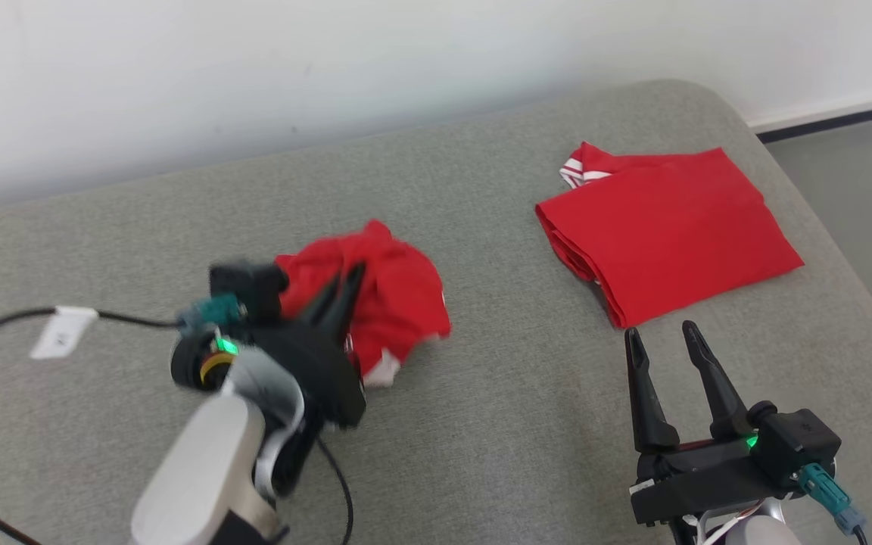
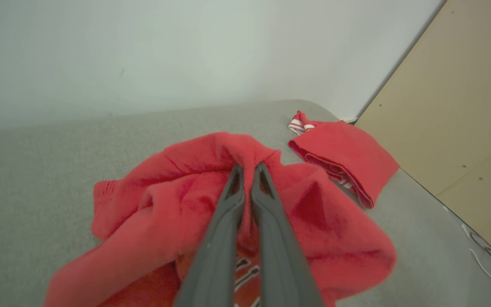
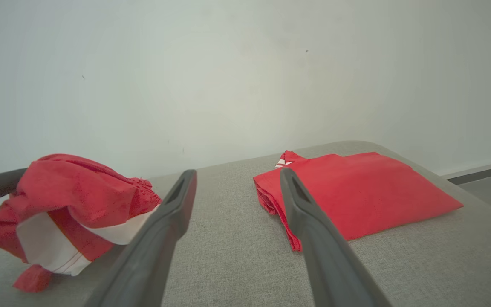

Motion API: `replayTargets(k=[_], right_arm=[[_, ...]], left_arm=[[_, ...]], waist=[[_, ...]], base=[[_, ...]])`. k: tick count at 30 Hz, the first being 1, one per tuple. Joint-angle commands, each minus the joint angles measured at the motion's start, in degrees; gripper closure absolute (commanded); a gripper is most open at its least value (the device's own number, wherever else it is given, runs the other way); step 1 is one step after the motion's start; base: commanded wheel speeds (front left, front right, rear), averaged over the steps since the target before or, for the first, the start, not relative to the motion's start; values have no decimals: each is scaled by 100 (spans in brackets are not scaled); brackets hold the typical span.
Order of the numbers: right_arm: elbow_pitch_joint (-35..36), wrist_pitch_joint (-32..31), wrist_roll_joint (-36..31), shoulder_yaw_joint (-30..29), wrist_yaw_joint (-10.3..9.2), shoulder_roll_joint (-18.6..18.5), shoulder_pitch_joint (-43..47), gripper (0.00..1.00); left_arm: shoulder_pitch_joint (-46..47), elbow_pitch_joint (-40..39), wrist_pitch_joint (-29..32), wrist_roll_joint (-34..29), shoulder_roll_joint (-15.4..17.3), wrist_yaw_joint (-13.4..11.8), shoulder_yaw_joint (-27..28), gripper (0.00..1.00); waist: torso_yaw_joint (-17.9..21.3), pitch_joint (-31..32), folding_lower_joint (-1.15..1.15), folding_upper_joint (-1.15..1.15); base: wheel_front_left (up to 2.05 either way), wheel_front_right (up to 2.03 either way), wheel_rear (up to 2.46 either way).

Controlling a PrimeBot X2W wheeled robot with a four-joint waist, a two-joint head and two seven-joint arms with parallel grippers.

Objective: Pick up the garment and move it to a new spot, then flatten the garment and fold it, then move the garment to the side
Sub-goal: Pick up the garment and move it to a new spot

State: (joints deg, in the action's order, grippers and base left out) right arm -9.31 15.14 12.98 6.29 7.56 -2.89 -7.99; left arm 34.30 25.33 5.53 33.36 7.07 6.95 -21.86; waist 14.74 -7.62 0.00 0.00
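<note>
The left tool gripped the crumpled garment, left of the folded garment; the right tool gaped just before it.

The left tool pinches the crumpled garment; the right tool hovers, fingers spread.

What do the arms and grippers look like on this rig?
The left gripper and right gripper are black, each with two long, tapered dark grey fingers slotted near the tips. Left: pale grey forearm, yellow ring and green light at the wrist, teal connector, black cable with a white tag. Right: green light, teal connector on a black boxy mount.
</note>
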Motion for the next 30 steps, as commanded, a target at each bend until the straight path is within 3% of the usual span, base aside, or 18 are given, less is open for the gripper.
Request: replayTargets(k=[1, 7, 8, 9, 19, 23, 30], right_arm=[[-10, 3, 15, -7, -12, 0, 13, 0], [-39, 2, 9, -69, -12, 1, -5, 0], [-47, 2, 0, -100, -12, 0, -11, 0], [-47, 2, -8, -95, -12, 1, -17, 0], [-56, 2, -73, -232, -12, 1, 186, 0], [-44, 2, -119, -342, -12, -1, 300, 0], [-22, 2, -159, -461, -12, 0, 381, 0]], left_arm=[[-188, 165, -55, 13, -17, 2, -67, 100], [-399, 930, -371, -68, -91, 45, -460, 100], [-380, 1015, -444, -80, -111, 50, -522, 59], [-353, 1070, -525, -80, -122, 55, -570, 0], [-222, 897, -1354, 48, -172, 52, -712, 0], [-358, 696, -1624, -175, 66, -3, -812, 0], [-893, 485, -1906, -505, 592, -448, -693, 0]], waist=[[144, -114, 0, 0], [63, -112, 0, 0], [14, -87, 0, 0], [-25, -63, 0, 0], [-495, 338, 0, 0], [-688, 452, 0, 0], [-871, 531, 0, 0]], base=[[0, 0, 0], [0, 0, 0], [0, 0, 0], [0, 0, 0], [0, 0, 0], [0, 0, 0], [0, 0, 0]])
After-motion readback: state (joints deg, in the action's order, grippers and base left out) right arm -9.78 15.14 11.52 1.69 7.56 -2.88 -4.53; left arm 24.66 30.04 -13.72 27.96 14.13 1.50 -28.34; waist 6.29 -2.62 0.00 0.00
